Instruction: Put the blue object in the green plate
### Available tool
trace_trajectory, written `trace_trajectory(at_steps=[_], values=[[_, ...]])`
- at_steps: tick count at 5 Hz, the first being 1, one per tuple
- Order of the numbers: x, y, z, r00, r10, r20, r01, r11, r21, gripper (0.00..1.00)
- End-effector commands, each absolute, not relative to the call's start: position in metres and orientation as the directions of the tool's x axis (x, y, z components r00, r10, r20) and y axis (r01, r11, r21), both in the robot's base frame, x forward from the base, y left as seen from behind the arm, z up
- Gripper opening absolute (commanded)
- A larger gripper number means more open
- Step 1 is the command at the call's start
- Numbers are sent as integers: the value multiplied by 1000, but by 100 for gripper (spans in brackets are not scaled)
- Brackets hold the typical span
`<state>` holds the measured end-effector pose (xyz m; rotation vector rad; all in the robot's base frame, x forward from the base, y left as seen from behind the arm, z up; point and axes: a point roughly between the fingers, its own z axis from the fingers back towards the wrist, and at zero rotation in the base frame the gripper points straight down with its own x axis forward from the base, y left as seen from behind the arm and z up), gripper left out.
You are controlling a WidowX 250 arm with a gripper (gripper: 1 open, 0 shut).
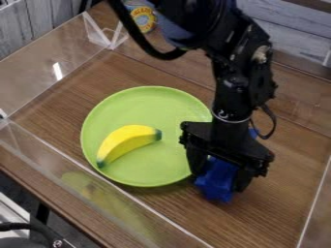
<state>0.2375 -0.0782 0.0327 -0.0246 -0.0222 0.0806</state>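
Gripper [223, 174]: black, pointing straight down near the front right corner of the table, its fingers clamped on either side of the blue object [219, 181]. The lower portion of the blue object shows below and between the fingers, and a bit of it behind the gripper; whether its bottom end rests on the wooden table [142, 68] or hangs just clear cannot be determined from this view.

Green plate [116, 107]: flat on the table toward the front left, its right rim just beside the gripper and the blue object. The blue object is outside the plate, off its right front rim.

Yellow banana [126, 143]: lying inside the plate, on its front left part, well apart from the blue object.

Clear plastic walls [52, 155] enclose the table edges
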Motion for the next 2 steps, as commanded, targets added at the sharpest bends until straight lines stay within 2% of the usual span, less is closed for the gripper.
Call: trace_trajectory(at_steps=[1, 2], values=[[240, -78, 36, 996, 79, 35, -78, 996, -30, 0], [238, -76, 40, 997, 71, 28, -70, 997, -22, 0]])
